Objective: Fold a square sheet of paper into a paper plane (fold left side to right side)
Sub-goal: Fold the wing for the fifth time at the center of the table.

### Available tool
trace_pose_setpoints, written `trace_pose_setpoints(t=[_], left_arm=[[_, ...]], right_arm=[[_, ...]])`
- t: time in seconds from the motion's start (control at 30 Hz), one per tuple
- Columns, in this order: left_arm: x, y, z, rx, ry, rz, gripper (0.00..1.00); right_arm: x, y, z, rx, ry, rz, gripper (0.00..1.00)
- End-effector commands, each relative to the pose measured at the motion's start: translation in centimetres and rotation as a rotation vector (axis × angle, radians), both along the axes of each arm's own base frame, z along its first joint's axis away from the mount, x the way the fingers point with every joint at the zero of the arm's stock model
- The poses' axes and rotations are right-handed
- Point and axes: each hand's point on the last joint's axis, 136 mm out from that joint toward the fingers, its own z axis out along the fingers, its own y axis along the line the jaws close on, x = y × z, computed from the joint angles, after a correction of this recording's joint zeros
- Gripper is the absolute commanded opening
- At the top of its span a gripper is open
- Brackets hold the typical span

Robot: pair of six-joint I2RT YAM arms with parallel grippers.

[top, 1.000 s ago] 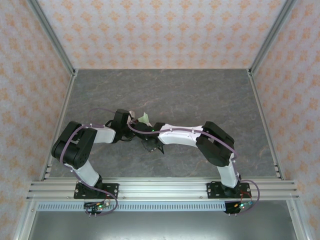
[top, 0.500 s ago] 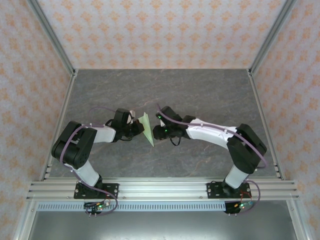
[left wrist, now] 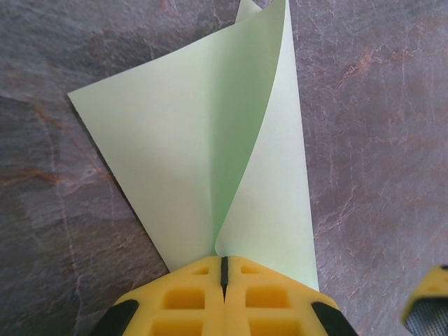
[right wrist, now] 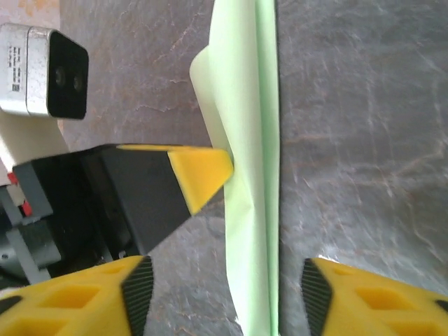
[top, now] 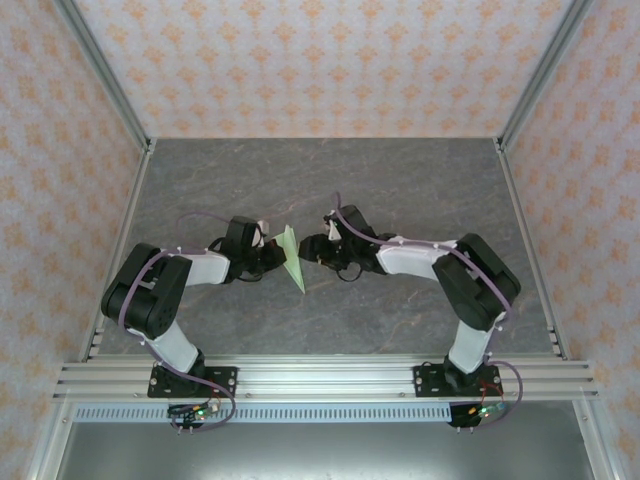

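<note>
Step in hand: the left-over-right fold, mid way, not creased yet. Left gripper [top: 272,256] is clenched on the near edge of the green paper sheet [top: 291,257]. In the left wrist view its yellow fingers [left wrist: 189,297] meet with no gap and the sheet [left wrist: 182,140] runs in between them. One flap stands up off the table [top: 400,180] and curls over to the left. The other layer is raised too, with a corner pointing left.

Right gripper [top: 310,248] sits just beside the sheet on its right, released. In the right wrist view its jaws are wide apart, the sheet [right wrist: 248,126] stands edge-on between them, and neither pad touches it. The sheet is at table centre, between the two grippers, tilted up, not lying flat.

Next move, as I judge it: the right gripper has to catch or push the raised flap down onto the right layer, edges lined up, then press the crease while the left keeps its pinch. Thin paper, so it may spring back or slip askew.

Versus earlier: a second ago the right arm lay across the sheet and hid most of it. Half a second ago it had swung out right. Now its elbow is tucked in and the sheet looks narrower from above. Left arm barely changed
</note>
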Motion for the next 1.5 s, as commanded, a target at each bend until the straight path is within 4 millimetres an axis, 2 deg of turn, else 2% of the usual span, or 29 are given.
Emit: trace_pose_setpoints(t=[0.0, 0.07, 0.2, 0.33, 0.47, 0.63, 0.9, 1.27, 1.47], left_arm=[[0.2, 0.5, 0.7, 0.022, -0.015, 0.001, 0.00], [0.2, 0.5, 0.6, 0.019, -0.014, 0.003, 0.00], [0.1, 0.5, 0.4, 0.018, -0.013, 0.003, 0.00], [0.1, 0.6, 0.3, 0.019, -0.011, 0.005, 0.00], [0.0, 0.5, 0.1, 0.015, -0.010, 0.005, 0.00], [0.0, 0.5, -0.1, 0.013, -0.006, 0.007, 0.00], [0.1, 0.5, -0.1, 0.012, -0.005, 0.007, 0.00], [0.1, 0.5, -0.1, 0.012, -0.004, 0.007, 0.00], [0.1, 0.5, 0.2, 0.013, -0.011, 0.006, 0.00]], right_arm=[[3.8, 1.6, 2.5, 0.094, -0.033, -0.061, 0.68], [5.3, 2.1, 2.8, 0.100, -0.025, -0.079, 0.70], [7.4, 3.1, 2.1, 0.032, 0.002, -0.095, 0.81], [8.6, 3.3, 0.5, -0.041, 0.046, -0.120, 0.82], [9.5, 4.2, 0.2, -0.043, 0.058, -0.115, 0.82], [9.5, 5.1, -0.4, -0.043, 0.078, -0.094, 0.82], [9.4, 6.0, -1.5, -0.046, 0.102, -0.076, 0.61], [9.1, 6.2, -2.7, -0.089, 0.120, -0.062, 0.61], [8.4, 5.9, -4.2, -0.139, 0.153, -0.054, 0.62]])
